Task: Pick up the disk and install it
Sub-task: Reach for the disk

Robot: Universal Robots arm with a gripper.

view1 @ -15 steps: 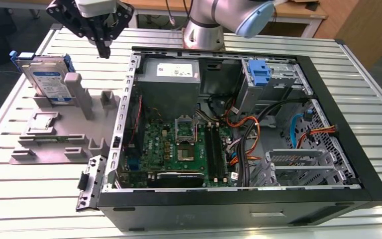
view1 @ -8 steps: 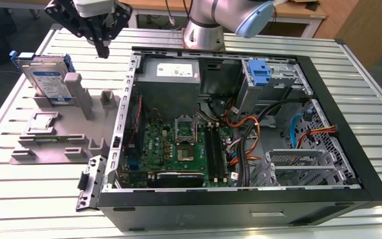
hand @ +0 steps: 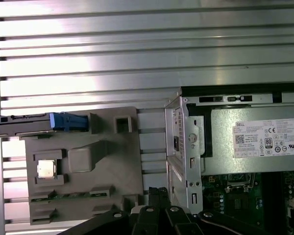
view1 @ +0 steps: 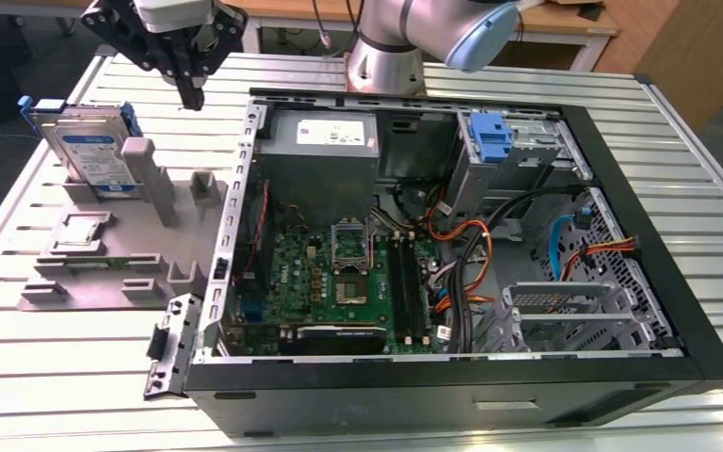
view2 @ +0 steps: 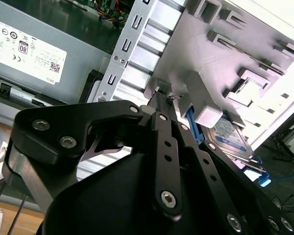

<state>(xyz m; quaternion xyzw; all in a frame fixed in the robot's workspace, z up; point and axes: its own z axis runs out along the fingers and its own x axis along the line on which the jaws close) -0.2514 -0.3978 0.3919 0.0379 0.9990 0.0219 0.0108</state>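
Disk not picked up yet, so nothing is installed.
Your gripper (view1: 193, 99) hangs empty, fingers pinched together, near the grey holder (view1: 98, 273). The disk (view1: 90, 151) stands on edge in it, beside the open computer case (view1: 462, 400).

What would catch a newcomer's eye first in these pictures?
The open computer case lies across the middle and right of the exterior view, its green motherboard exposed. On that view's left the disk stands on edge in a grey holder, and the black gripper hangs shut above the holder, holding nothing.
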